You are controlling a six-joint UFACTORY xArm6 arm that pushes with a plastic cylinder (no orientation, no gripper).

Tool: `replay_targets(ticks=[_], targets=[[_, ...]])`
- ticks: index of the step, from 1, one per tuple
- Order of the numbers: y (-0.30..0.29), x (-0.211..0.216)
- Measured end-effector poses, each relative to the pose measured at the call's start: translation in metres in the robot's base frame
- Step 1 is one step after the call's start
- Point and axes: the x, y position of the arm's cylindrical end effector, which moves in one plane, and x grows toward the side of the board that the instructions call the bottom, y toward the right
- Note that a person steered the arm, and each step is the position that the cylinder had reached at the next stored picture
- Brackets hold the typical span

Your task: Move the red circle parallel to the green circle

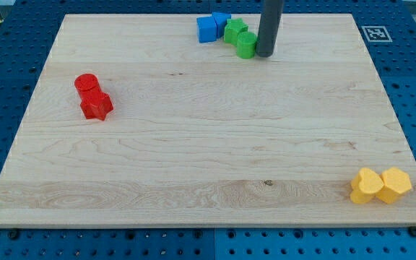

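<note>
No claw fitted. Rod tip (264,54) touches green circle (246,45) on its view-right side; red circle (86,84) sits well apart, toward view-left of it on the surface (208,159).

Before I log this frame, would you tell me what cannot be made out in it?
- My tip: whether it touches the green circle beside it; the single camera view leaves that unclear.
- Rod above the tip: cut off by the view's top edge.
- Blue blocks: exact shapes, too small and pressed together.
- Yellow blocks: shapes unclear.
</note>
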Motion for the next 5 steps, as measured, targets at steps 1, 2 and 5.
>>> replay_targets(ticks=[1,2,5], targets=[[0.013,0.007],[0.018,0.043],[-0.149,0.033]])
